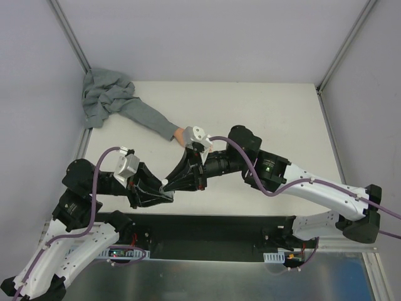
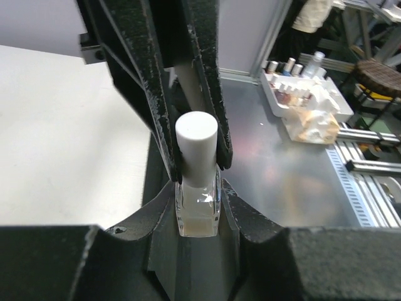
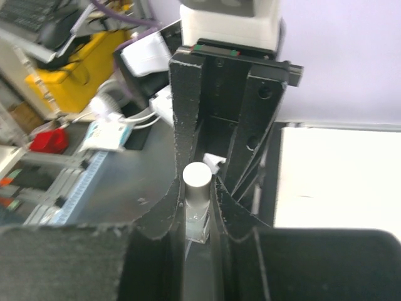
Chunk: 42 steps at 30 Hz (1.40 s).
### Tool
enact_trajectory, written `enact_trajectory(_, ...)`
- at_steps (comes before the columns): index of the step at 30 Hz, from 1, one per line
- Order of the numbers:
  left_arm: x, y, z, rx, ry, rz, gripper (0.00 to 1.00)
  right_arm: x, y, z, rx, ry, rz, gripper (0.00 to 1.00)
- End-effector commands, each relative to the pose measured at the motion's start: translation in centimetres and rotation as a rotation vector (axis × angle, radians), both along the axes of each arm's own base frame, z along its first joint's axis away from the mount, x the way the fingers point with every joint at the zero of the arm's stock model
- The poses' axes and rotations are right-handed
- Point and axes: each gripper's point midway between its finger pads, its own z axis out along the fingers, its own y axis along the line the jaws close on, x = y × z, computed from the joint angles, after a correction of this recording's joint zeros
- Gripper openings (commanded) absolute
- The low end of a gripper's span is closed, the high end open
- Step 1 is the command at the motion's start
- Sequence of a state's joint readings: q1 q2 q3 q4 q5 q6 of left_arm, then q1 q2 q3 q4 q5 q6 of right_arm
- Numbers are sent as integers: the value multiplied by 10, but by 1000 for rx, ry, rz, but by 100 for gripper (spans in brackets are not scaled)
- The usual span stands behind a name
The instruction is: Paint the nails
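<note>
I am looking down on a white table (image 1: 263, 113) where my two arms are meeting just below the middle of the frame. My left hand (image 1: 168, 187) is pinching the glass body of a small clear bottle (image 2: 198, 210). In the left wrist view its fingers (image 2: 164, 204) are pressing on both sides of the glass at the lower middle of the frame. My right hand (image 1: 188, 172) is reaching in from the right and clamping the bottle's white cap (image 2: 196, 145), with its black fingers extending down from the top of that view. In the right wrist view the cap is standing upright at the centre, squeezed between the right fingers.

A peach fake hand (image 1: 179, 133) is lying on the table just above the middle of the top view, beside the right wrist's white camera block and partly hidden by it. Its grey sleeve (image 1: 144, 116) is trailing to the upper left and ending in a crumpled heap at the table's corner. The nails are too small for me to make out. The fake hand is lying near the bottle but apart from it.
</note>
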<state>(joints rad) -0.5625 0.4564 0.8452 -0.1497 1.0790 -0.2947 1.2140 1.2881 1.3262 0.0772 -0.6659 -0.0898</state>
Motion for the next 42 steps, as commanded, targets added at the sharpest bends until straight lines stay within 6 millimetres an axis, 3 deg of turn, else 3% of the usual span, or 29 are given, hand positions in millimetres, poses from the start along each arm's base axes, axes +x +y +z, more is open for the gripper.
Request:
enact_trajectory(1, 36, 4, 43, -106, -154, 238, 0, 4, -12, -13, -8, -12, -97, 1)
enact_trajectory(4, 62, 4, 41, -86, -200, 346, 0, 31, -9, -29, -78, -3, -318, 1)
enact_trajectory(5, 72, 4, 39, -72, -232, 378, 0, 45, -8, -37, -125, -5, -474, 1)
enact_trajectory(7, 92, 6, 34, -43, -250, 458, 0, 64, -11, -65, -262, -51, -721, 1)
enact_trajectory(8, 105, 5, 29, -18, -254, 492, 0, 85, -30, -43, -214, 17, -1064, 1)
enact_trajectory(9, 118, 8, 27, -4, -254, 553, 0, 88, -41, -56, -269, 7, -1176, 1)
enact_trajectory(10, 123, 8, 25, 8, -257, 571, 0, 88, -44, -55, -256, 37, -1265, 1)
enact_trajectory(11, 131, 7, 21, 24, -248, 591, 0, 82, -39, -54, -217, 38, -1358, 1)
enact_trajectory(13, 141, 7, 16, 42, -233, 625, 0, 77, -26, -44, -181, 3, -1384, 1)
enact_trajectory(16, 143, 7, 11, 51, -222, 629, 0, 70, -10, -33, -171, -21, -1356, 2)
enact_trajectory(19, 136, 7, 5, 42, -192, 611, 0, 67, -1, -22, -134, -28, -1264, 18)
enact_trajectory(20, 132, 7, 3, 39, -185, 599, 0, 66, -1, -20, -131, -37, -1242, 33)
enact_trajectory(22, 123, 7, -3, 30, -169, 575, 0, 64, -2, -11, -128, -69, -1180, 47)
enact_trajectory(23, 117, 5, -6, 30, -164, 539, 0, 62, -4, -8, -126, -70, -1159, 60)
enact_trajectory(26, 97, 2, -16, 42, -146, 453, 0, 54, -14, 0, -109, -52, -1021, 74)
enact_trajectory(30, 67, 0, -16, 42, -126, 322, 0, 34, -24, 8, -79, -28, -722, 79)
enact_trajectory(34, 29, -3, -7, 21, -76, 121, 0, 0, -32, 13, -32, -23, -284, 84)
enact_trajectory(37, 12, -3, 1, 15, -41, 32, 0, -4, -40, 22, 10, -56, -193, 84)
enact_trajectory(42, 3, 0, 11, -14, -60, 11, 0, -13, -35, 29, 17, -48, -58, 73)
